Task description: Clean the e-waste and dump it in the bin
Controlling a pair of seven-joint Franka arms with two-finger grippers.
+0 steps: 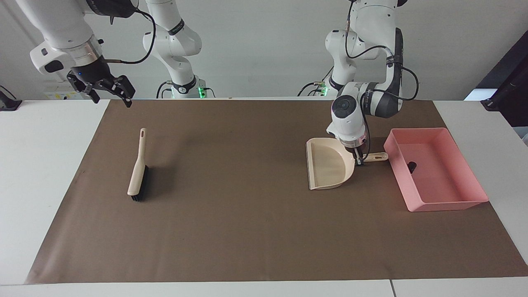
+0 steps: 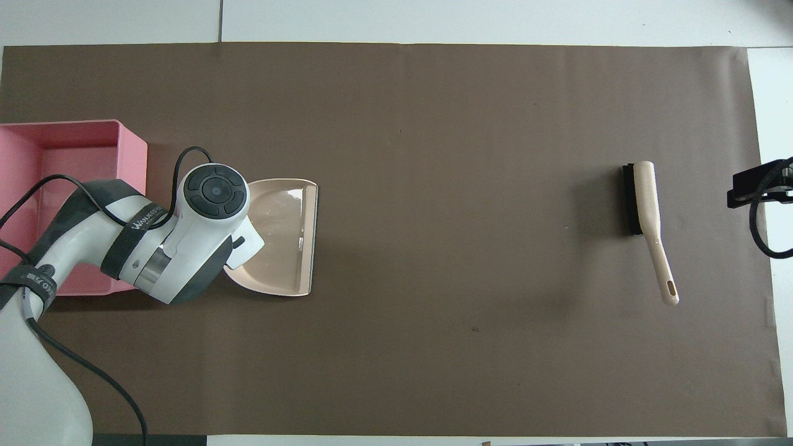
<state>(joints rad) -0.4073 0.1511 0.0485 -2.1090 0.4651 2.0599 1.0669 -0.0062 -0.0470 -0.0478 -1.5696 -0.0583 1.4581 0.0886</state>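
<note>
The pink bin stands at the left arm's end of the brown mat. One dark piece of e-waste lies inside it. The white piece is not visible. My left gripper is opening around the handle of the beige dustpan, which rests on the mat beside the bin. In the overhead view the left arm covers the handle and part of the bin; the dustpan looks empty. My right gripper is open and empty, raised over the mat's edge at the right arm's end.
A beige brush with black bristles lies on the mat toward the right arm's end; it also shows in the overhead view. The brown mat covers most of the white table.
</note>
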